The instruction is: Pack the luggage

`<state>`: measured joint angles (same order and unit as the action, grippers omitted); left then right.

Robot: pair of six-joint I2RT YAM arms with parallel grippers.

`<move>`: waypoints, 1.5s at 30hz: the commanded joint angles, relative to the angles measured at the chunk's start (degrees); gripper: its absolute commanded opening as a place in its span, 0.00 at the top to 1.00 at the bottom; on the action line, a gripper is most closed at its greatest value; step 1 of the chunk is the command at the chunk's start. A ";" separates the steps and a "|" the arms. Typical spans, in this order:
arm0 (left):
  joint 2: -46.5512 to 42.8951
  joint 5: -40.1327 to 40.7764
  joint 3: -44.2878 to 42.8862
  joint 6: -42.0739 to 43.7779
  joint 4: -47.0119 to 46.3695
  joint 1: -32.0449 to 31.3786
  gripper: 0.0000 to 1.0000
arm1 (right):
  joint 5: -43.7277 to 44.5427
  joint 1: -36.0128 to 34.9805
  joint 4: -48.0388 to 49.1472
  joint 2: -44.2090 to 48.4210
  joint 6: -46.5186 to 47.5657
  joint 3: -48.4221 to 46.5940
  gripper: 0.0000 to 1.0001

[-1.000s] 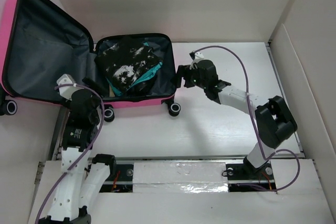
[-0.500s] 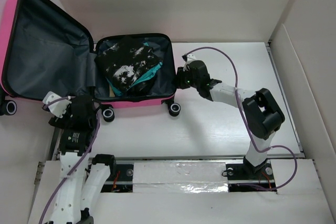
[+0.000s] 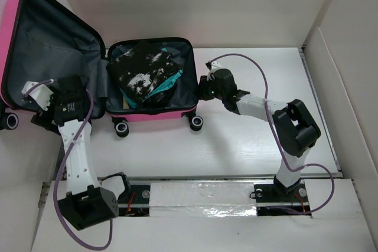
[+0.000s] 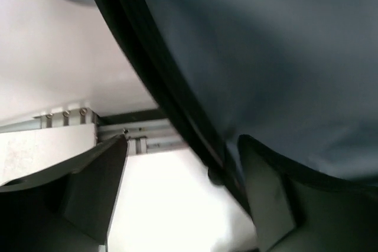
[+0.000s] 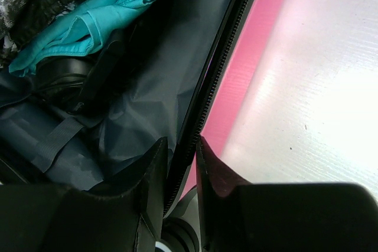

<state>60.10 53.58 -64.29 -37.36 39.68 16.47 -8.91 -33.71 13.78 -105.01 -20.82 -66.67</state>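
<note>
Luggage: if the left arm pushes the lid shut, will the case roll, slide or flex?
The luggage probably slides, not rolls: its wheels lie sideways on the smooth table. The right gripper pinching the rim should anchor it. The lid looks hard-shelled, so likely stiff, swinging as one piece.

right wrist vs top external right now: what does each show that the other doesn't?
Right wrist only: the right gripper pinching the luggage wall at its zipper rim, plus a grey inner strap. Top external only: the open lid and the left arm reaching to the lid's near edge. Both: pink shell, dark lining, the teal garment and the black-and-white garment packed inside.
</note>
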 commanded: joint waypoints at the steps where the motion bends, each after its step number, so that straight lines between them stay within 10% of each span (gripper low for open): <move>1: 2.47 1.87 -4.96 0.45 0.92 1.90 0.25 | -4.80 -0.83 1.07 -0.19 1.48 1.20 0.93; 9: 9.77 3.20 -11.64 3.35 -1.89 1.90 0.26 | -4.72 -0.83 0.63 -0.28 1.92 1.20 0.96; 12: 11.09 2.32 -13.40 4.58 -2.94 1.90 0.47 | -4.80 -0.83 0.37 -0.89 2.01 1.02 0.97; 16: 9.43 -1.71 -12.35 6.51 -6.45 1.90 1.00 | -5.07 -0.83 -0.16 -2.04 2.36 0.23 0.98; 31: -2.88 -16.04 3.64 8.98 -21.84 -34.19 1.00 | -4.02 -4.69 -2.09 -5.73 3.68 -2.41 1.00; 39: 7.20 -8.42 5.58 1.08 -23.15 -61.97 1.00 | -4.98 -5.22 -2.44 -4.59 3.07 -1.62 1.00; 45: 13.64 -3.66 -0.03 -4.12 -20.17 -71.48 1.00 | -4.36 -5.22 -2.71 -0.73 2.63 1.98 1.00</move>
<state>74.22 59.96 -59.94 -28.45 26.83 -52.27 -6.44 -35.03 14.74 -106.39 -19.38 -67.90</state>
